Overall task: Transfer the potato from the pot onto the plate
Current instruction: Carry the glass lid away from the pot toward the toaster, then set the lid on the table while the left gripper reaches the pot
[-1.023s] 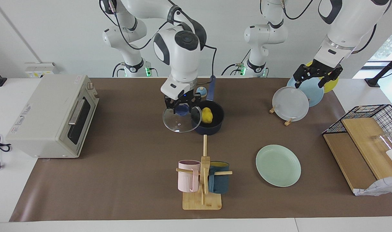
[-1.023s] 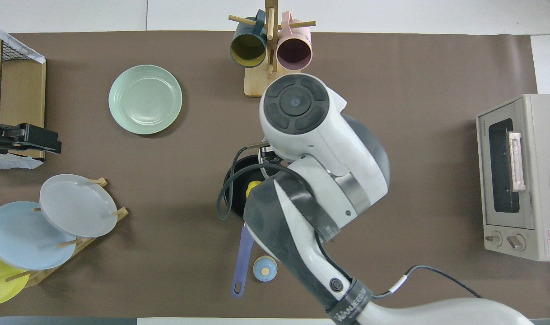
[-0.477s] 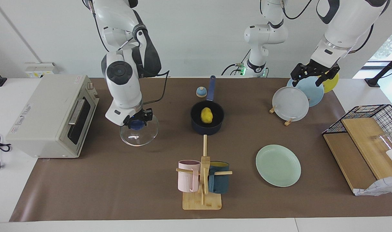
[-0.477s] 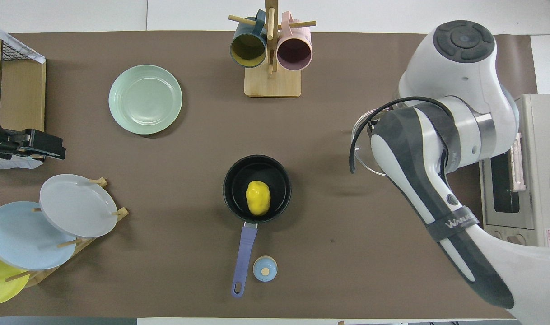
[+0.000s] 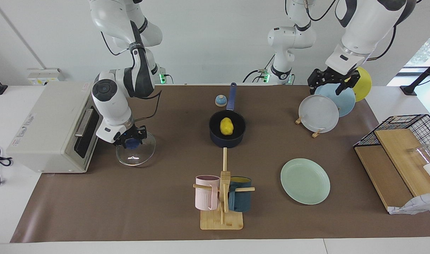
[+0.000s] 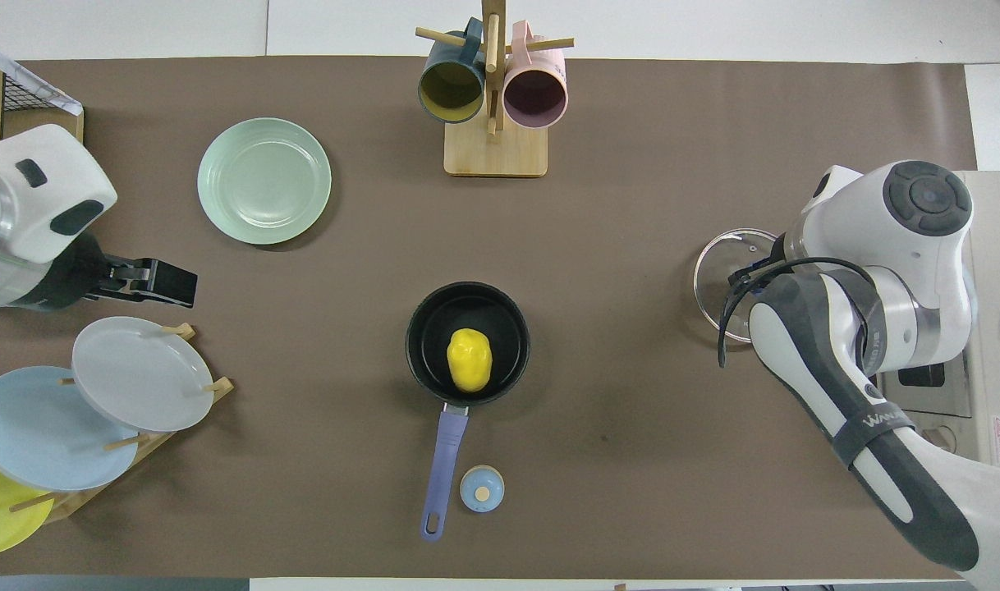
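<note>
On the brown table mat (image 5: 158,197) I see the small yellow potato (image 5: 226,126) lying inside the dark navy pot (image 5: 227,129), my right gripper (image 5: 131,137) clenched on the round glass lid (image 5: 135,150) beside the toaster oven (image 5: 56,127), and my left gripper (image 5: 330,81) spread apart over the plate rack (image 5: 315,133), well apart from the pale mint-green plate (image 5: 305,181).

The bumpy yellow potato (image 5: 226,126) lies in the uncovered navy pot (image 5: 215,133) (mint plate (image 5: 305,181) bare, well apart).
</note>
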